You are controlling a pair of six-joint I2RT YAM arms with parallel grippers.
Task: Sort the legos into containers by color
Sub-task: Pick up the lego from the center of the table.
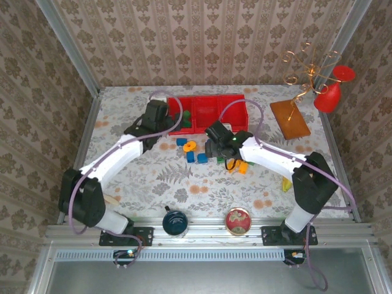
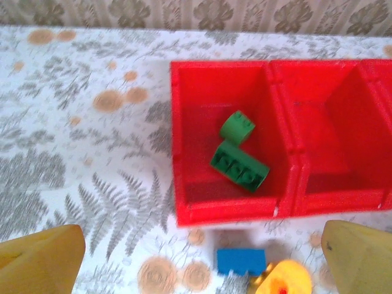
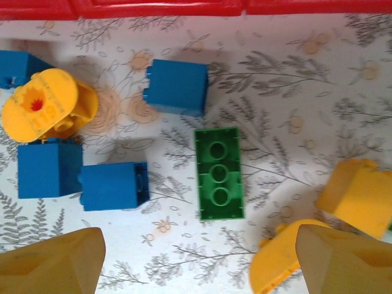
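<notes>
Two green legos (image 2: 240,166) lie in the left compartment of the red containers tray (image 2: 177,141). My left gripper (image 2: 199,260) hangs open over the tray's left end, beyond a blue brick (image 2: 241,260) and the orange ring piece (image 2: 282,278). My right gripper (image 3: 199,263) is open and holds nothing, low over the loose pile (image 1: 217,150). Just ahead of its gap a green brick (image 3: 219,173) lies hollow side up. Several blue bricks (image 3: 114,185) and the ring (image 3: 46,107) sit to its left, yellow bricks (image 3: 358,196) to its right.
A dark blue cup (image 1: 175,222) and a round red tin (image 1: 238,220) stand at the near edge. A brown board (image 1: 290,118), a red vase (image 1: 331,92) and a gold wire stand (image 1: 309,70) are at the back right. A yellow banana-like object (image 1: 285,184) lies by the right arm.
</notes>
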